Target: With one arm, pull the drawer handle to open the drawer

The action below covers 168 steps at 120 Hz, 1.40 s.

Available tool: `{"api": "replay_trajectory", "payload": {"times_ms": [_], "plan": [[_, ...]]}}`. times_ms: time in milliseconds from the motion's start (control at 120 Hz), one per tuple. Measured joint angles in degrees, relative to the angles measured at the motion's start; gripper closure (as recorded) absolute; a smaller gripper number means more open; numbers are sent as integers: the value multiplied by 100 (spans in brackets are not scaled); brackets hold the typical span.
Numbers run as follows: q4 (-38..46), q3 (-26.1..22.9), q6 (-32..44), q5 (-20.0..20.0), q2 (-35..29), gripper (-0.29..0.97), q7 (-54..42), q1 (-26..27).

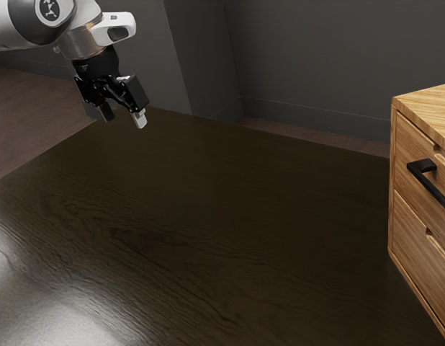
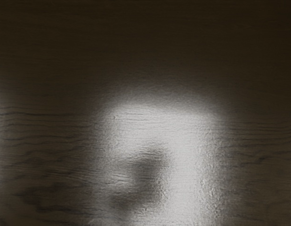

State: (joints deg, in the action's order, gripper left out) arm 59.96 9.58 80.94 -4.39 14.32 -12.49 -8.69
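A light wooden cabinet stands at the exterior view's right edge, its drawer fronts facing left. The upper drawer carries a black bar handle and looks shut flush with the cabinet. My black gripper hangs high at the exterior view's upper left, far from the handle, with its fingers apart and nothing between them. Below the hand, the wrist view takes in the dark wooden tabletop with a bright glare patch.
The dark wooden table stretches between the arm and the cabinet. A lower drawer sits under the handled one. Grey walls rise behind the table.
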Motion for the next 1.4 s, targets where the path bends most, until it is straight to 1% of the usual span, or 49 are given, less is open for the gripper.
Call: {"api": "replay_trajectory", "payload": {"times_ms": [275,567,675,742,833,917,1017,1167,1283,1358,1400], "plan": [[-47,-6,-2,10,-40,0,-8,11],[-337,-11,-51,60,3,0,-30,41],[-356,-3,-83,3,-3,0,-28,11],[-423,14,-142,-100,-108,0,30,-64],[-508,-17,-193,-142,-480,0,103,-37],[-565,-66,-208,-158,-799,0,160,145],[-578,-89,-165,-162,-909,0,218,418],[-573,-86,-2,-98,-941,0,290,633],[-502,-101,81,84,-988,0,334,651],[-259,-144,113,207,-998,0,361,644],[21,-234,140,283,-1168,0,376,649]]}}
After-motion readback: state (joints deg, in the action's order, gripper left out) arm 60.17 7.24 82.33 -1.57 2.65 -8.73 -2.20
